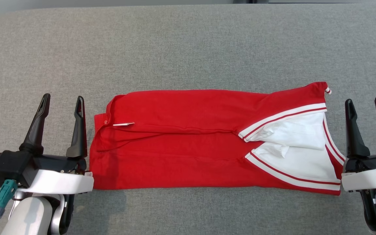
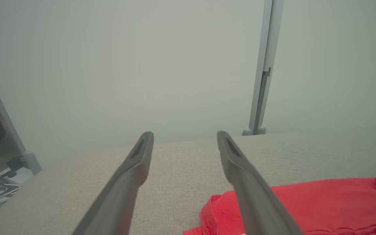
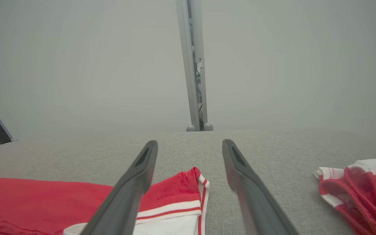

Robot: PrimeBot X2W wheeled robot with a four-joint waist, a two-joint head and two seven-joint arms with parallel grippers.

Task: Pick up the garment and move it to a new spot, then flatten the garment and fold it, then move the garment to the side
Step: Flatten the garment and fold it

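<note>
Seen from the robot's head, a red garment (image 1: pixel 188 140) lies in the middle of a grey cloth-covered bench (image 1: pixel 188 42). It is folded into one long band that runs from 9 o'clock to 3 o'clock. Its collar (image 1: pixel 104 114) end, with a small white label (image 1: pixel 123 124), points to 9 o'clock. Its white sleeves (image 1: pixel 300 143), edged in red and white stripes, are tucked across the body towards 3 o'clock. The long sides appear to be turned inward already, so the band looks ready for a crosswise fold.

The left end effector (image 1: pixel 63 98) sits at 8 o'clock, just beside the collar end, its two dark fingers spread wide and holding nothing. The right end effector (image 1: pixel 364 100) sits at 4 o'clock, just beside the sleeve end, equally wide and empty. Each is placed off one short end, probably so both can take hold of the band together. It may also be so one end can be carried over the other without skewing the cloth.

From the right wrist, a second garment (image 3: pixel 364 189), red and white and crumpled, lies on the bench at 4 o'clock, apart from the folded one.
</note>
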